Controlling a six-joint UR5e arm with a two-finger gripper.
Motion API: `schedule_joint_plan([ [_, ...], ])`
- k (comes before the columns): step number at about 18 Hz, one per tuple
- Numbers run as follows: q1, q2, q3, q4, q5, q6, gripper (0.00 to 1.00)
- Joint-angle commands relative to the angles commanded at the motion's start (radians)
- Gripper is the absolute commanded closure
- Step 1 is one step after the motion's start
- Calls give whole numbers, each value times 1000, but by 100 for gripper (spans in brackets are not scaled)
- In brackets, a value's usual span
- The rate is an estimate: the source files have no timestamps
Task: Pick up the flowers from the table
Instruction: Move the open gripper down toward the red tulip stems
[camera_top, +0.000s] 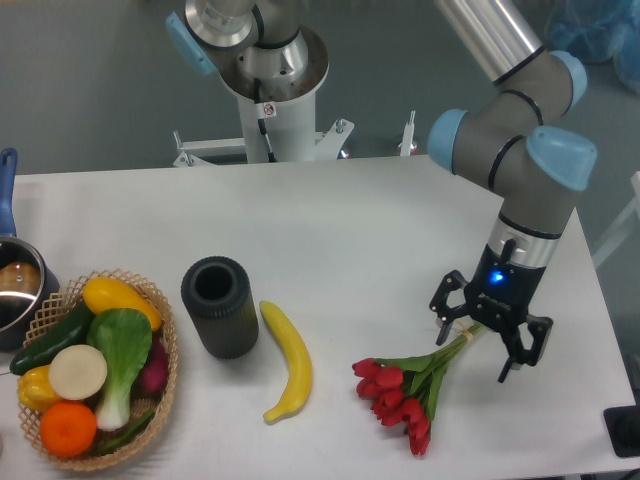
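Note:
The flowers (405, 392), a bunch of red tulip buds with green leaves and pale stems, lie on the white table (360, 230) at the front right, buds toward the front. My gripper (476, 353) hangs over the stem end, open, with one finger on each side of the stems. The stem tips are hidden behind the gripper body. Nothing is held.
A yellow banana (288, 360) lies left of the flowers, beside a black cylinder (220, 306). A wicker basket (160, 400) of vegetables stands at the front left, with a pot (18, 290) behind it. The table's right edge is close to the gripper.

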Motion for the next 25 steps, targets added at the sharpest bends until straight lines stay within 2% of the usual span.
schedule_joint_plan([
  [8, -26, -78, 34, -3, 8, 15, 0],
  [13, -21, -77, 38, -8, 15, 17, 0],
  [17, -23, -66, 49, -11, 115, 60, 0],
  [22, -25, -45, 31, -18, 121, 75, 0],
  [25, -28, -26, -8, -17, 124, 118, 0],
])
